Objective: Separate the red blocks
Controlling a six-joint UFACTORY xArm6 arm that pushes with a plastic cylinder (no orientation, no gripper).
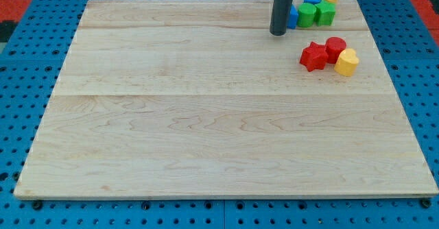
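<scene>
Blocks light, rigid, probably slide easily: red star (313,56) touches red round block (335,47), upper right of frame. No pincer fitted; my tip (278,31) sits well left of them. Push at their seam.

My tip (278,31) rests on the counter (206,119) near the view's top, touching a block cluster (312,9) at its right; the star block (313,56), cylinder block (335,48) and a third block (346,62) touch, lower right.

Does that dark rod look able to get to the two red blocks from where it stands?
Probably yes. My tip sits up and to the view's left of the red star block and the red round block, with bare board between.
</scene>
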